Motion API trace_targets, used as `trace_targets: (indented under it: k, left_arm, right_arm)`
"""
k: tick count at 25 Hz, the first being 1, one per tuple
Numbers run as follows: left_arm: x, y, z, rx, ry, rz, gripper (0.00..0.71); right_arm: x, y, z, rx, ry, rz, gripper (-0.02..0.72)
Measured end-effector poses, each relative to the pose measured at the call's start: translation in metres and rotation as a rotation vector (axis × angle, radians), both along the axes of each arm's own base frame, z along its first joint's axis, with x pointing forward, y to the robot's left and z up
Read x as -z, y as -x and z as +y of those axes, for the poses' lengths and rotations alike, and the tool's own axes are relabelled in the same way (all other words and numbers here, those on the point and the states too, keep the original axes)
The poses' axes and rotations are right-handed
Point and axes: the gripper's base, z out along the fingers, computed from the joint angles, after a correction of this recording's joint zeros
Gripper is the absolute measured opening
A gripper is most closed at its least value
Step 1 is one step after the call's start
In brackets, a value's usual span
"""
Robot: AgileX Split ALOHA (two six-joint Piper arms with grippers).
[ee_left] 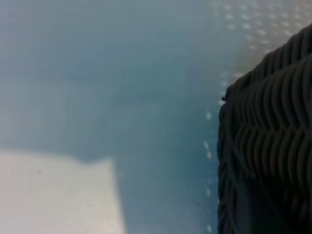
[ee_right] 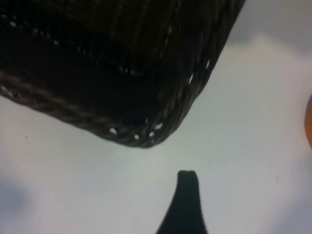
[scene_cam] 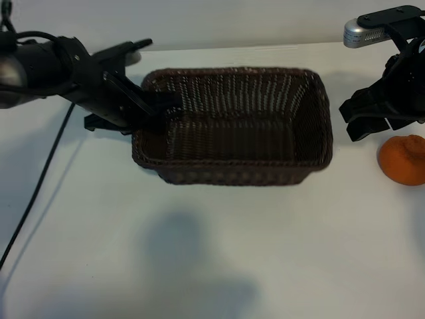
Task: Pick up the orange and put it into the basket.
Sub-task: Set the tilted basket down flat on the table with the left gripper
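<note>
A robot test bench, seemingly a lab: bare white surface (scene_cam: 199, 266), two black robot arms, trailing black cable (scene_cam: 40, 179).

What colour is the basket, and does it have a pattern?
Dark brown, with a woven wicker pattern. The basket shows best in the exterior view.

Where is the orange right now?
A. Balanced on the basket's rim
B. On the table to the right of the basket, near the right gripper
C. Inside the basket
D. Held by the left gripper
B: the orange sits on the table, outside the basket, just below the open right gripper in the exterior view.
</note>
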Motion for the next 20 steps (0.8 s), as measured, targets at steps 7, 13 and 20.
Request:
trace_targets:
  k: [7, 13, 20]
  left_arm:
    - [0.0084, -0.0012, -0.0025, 0.008, -0.001, 0.007, 0.152]
    - [0.0093, -0.0026, -0.0030, 0.013, 0.000, 0.000, 0.151]
    - [0.0083, -0.0033, -0.0035, 0.010, 0.005, -0.001, 0.292]
  right_arm:
    - [0.0000, -0.0001, 0.0000, 0.000, 0.000, -0.001, 0.595]
    - [0.0000, -0.0001, 0.0000, 0.000, 0.000, -0.001, 0.595]
    - [0.0000, -0.0001, 0.0000, 0.001, 0.000, -0.001, 0.595]
